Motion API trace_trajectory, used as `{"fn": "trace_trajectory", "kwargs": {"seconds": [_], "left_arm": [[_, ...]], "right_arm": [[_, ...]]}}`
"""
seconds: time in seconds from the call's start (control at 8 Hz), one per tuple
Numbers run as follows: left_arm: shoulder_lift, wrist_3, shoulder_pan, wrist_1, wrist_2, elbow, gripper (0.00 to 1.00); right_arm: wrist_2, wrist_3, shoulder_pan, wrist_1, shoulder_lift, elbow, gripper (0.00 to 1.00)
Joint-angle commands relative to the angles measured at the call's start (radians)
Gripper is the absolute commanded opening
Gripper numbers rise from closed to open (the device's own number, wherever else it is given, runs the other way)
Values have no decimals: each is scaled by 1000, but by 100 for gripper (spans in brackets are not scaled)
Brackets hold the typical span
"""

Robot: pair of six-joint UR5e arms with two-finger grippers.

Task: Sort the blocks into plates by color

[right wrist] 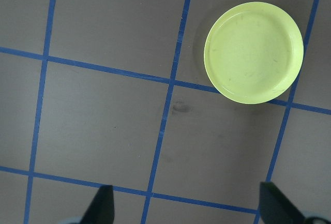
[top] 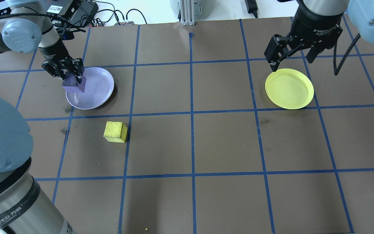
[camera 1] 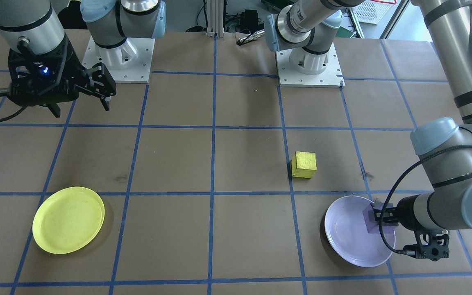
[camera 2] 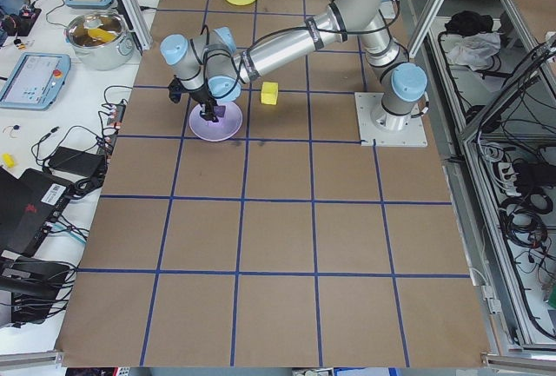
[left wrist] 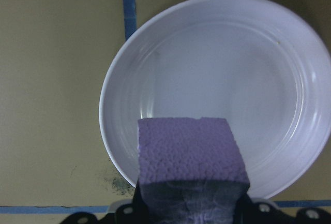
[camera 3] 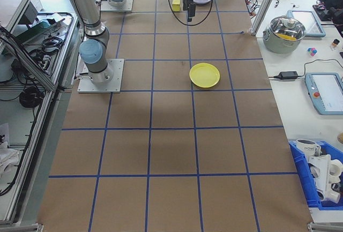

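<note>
Overhead exterior: brown table [top: 226, 143] with blue tape grid [top: 192, 112], cables [top: 115, 14] behind.

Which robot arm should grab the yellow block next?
Probably the left. Its gripper holds the purple block over the lavender plate, close to the yellow block. The open right gripper hangs far across the table.

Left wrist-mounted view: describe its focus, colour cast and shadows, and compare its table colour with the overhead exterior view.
Left wrist-mounted view: the textured purple cube is fairly sharp on top, its near face dark in shadow at the left gripper; the pale lavender round plate looks soft and evenly lit; the table reads yellowish-olive. Overhead exterior view: the same table looks dark brown.
</note>
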Motion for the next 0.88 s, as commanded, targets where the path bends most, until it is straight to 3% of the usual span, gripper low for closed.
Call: {"fn": "trace_trajectory", "kwargs": {"seconds": [0.0,0.12,0.38,0.5,0.62,0.75], "left_arm": [[-18,-4,-1,1,-15,1,31],[-26,-4,-1,1,-23,2,43],[-28,-4,-1,3,-23,1,43],[-29,-4,1,29,-23,-7,53],[-29,-4,1,70,-23,-8,74],[-28,-5,-1,72,-21,-8,86]], "right_arm": [[-2,0,-2,1,0,0,100],[0,0,-2,1,0,0,100],[0,0,-2,1,0,0,100],[0,0,-2,1,0,0,100],[-2,0,-2,3,0,0,100],[-2,0,-2,3,0,0,100]]}}
